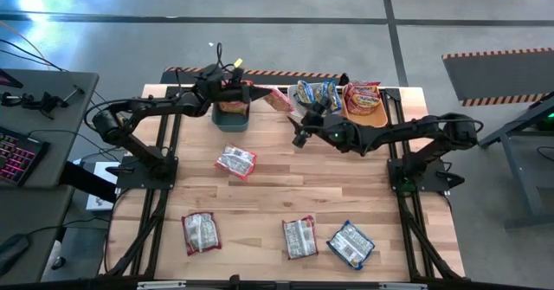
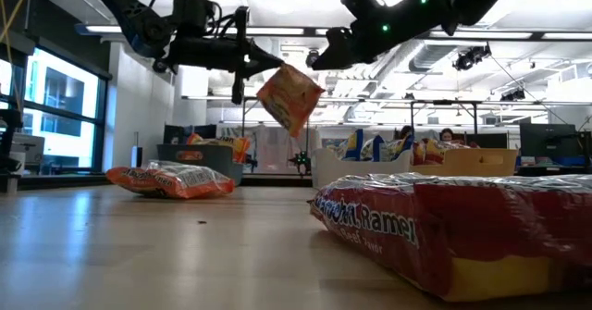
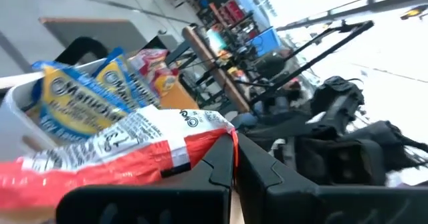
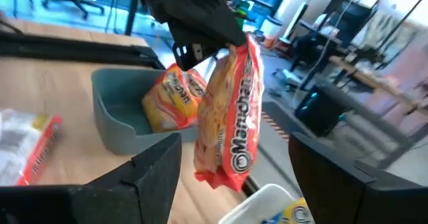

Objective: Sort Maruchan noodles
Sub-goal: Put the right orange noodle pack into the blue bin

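My left gripper (image 1: 258,95) hangs above the far edge of the table between the teal bin (image 1: 232,119) and the white bin (image 1: 305,106), shut on an orange Maruchan packet (image 2: 289,97). In the right wrist view that packet (image 4: 231,117) dangles just ahead of my right gripper (image 4: 235,150), which is open and touches nothing. My right gripper (image 1: 300,132) floats near the white bin. One orange packet (image 4: 172,100) lies in the teal bin. Blue packets (image 1: 316,93) fill the white bin, and red ones (image 1: 363,95) sit in the orange bin. My left gripper pinches the orange packet by its upper end seam (image 4: 232,45) between both fingers (image 3: 221,160), coming in roughly level from the table's left. The packet (image 2: 289,97) is lifted clear and hangs tilted below the fingers.
Several packets lie flat on the wood: one at mid-table (image 1: 235,161) and three along the near edge (image 1: 201,232), (image 1: 299,237), (image 1: 351,243). The three bins line the far edge. Dark frame rails (image 1: 407,221) run down both table sides. People sit in the room beyond.
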Robot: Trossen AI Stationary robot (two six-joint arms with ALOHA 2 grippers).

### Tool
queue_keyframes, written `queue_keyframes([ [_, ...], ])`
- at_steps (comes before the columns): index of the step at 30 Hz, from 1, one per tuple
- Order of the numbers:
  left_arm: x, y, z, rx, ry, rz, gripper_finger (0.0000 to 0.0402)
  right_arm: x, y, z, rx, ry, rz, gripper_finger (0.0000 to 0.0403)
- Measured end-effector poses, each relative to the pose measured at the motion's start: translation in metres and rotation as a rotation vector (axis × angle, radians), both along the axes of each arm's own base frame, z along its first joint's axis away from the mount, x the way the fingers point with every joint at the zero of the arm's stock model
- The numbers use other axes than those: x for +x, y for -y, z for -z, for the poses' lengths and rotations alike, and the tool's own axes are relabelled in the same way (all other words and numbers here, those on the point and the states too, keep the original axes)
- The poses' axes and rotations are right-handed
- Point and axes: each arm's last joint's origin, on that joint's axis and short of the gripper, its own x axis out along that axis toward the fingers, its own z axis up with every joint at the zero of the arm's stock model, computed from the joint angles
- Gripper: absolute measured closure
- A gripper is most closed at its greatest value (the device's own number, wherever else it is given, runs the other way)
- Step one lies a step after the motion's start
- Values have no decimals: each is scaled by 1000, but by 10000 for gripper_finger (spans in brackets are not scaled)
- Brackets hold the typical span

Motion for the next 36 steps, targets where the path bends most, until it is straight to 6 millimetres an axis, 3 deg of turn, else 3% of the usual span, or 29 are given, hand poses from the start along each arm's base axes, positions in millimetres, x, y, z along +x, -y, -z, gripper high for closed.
queue_keyframes([
  [10,5,8,-7,39,62,26,401,-4,30,-3,93,98,-17,142],
  [18,13,13,-18,94,89,58,401,-5,47,-9,180,151,-137,142],
  [32,39,31,-40,253,-4,146,401,2,67,-48,277,-57,-165,142],
  [36,42,34,-42,279,-27,161,401,2,69,-54,308,-71,-223,159],
])
